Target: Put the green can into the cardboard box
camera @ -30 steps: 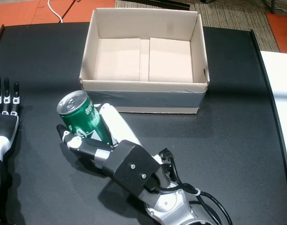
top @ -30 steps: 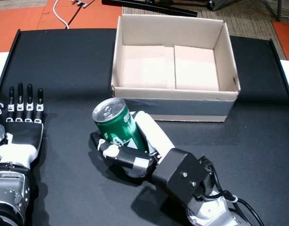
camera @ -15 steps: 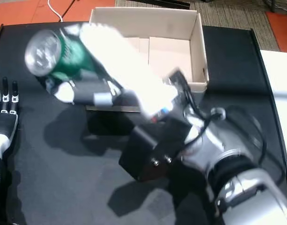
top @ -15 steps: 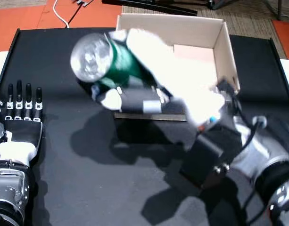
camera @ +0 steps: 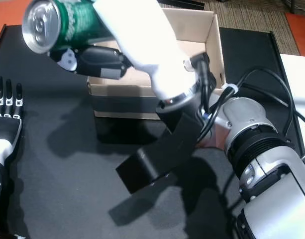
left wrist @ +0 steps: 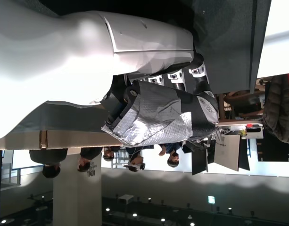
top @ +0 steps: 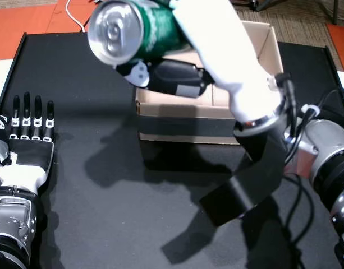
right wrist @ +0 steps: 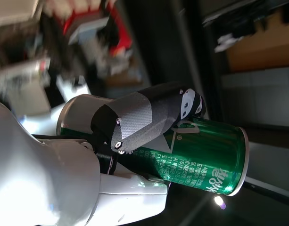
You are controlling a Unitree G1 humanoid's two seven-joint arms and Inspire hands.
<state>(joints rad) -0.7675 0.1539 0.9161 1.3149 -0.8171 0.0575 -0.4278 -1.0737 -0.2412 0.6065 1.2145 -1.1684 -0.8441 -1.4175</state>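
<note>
From my seat the green can (top: 139,28) has white lettering down its side, but in the right wrist view (right wrist: 201,155) the print is too small and turned for me to read, so no brand from me. It's glossy green with a silver top and pull tab, tipped on its side so the lid faces the head cameras. My right hand (top: 177,75) is wrapped around it, dark thumb across the green body (clearest in the wrist shot), holding it up in the air at about 11 o'clock in both head views, over the near-left corner of the cardboard box (top: 273,53). The box is open-topped with a dark band along its front wall, sitting at 12 o'clock on the black table (top: 104,185). Left hand (top: 28,143) lies flat at 9 o'clock, fingers straight and slightly apart, holding nothing, well clear of the box. Lots of bare tabletop from 6 to 8 o'clock.
</note>
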